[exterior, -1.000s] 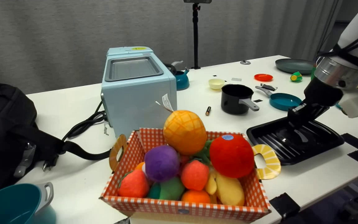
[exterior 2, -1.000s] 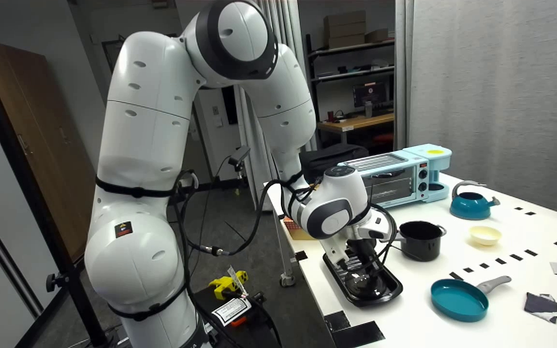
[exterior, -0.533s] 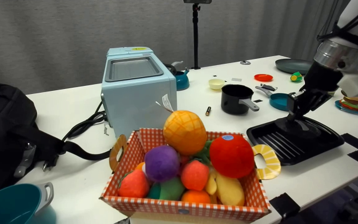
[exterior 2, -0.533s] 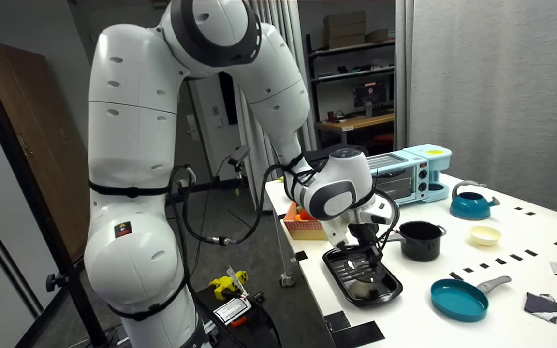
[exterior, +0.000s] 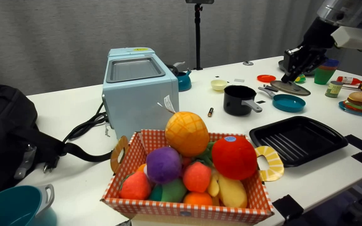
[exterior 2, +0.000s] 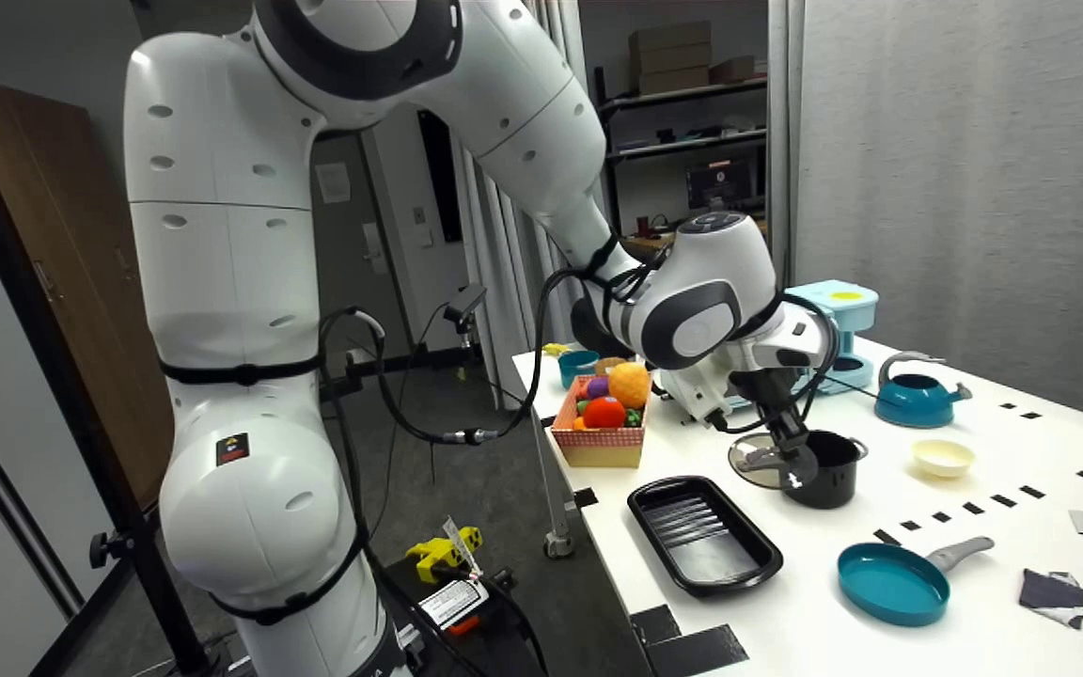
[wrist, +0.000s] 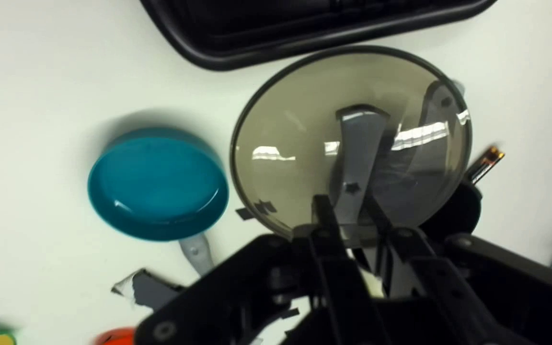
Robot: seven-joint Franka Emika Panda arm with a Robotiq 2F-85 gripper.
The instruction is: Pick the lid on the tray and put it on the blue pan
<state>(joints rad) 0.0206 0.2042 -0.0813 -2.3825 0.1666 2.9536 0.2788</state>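
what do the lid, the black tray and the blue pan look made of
The lid looks like glossy tinted glass or plastic: the table shows through and bright reflections lie on it. The tray seems to be dark-coated metal, perhaps plastic, semi-gloss, from the pale sheen inside it. The blue pan could be coated metal or plastic; highlights inside suggest a smooth, glossy finish.

Arm (exterior 2: 222, 282) glossy white, fat rounded links, thin seam lines (exterior 2: 222, 203), grey oval recesses (exterior 2: 160, 110); dark band (exterior 2: 363, 70) around the elbow; black straps (exterior 2: 241, 373) round lower links; black external cable (exterior 2: 540, 353), silver inline connector (exterior 2: 469, 437); black-red label (exterior 2: 232, 448) with yellow triangle; silver metal collar (exterior: 338, 14) at wrist; gripper (wrist: 346, 203) black, slim fingers (wrist: 326, 220), round screw heads (wrist: 164, 330) on its linkages.
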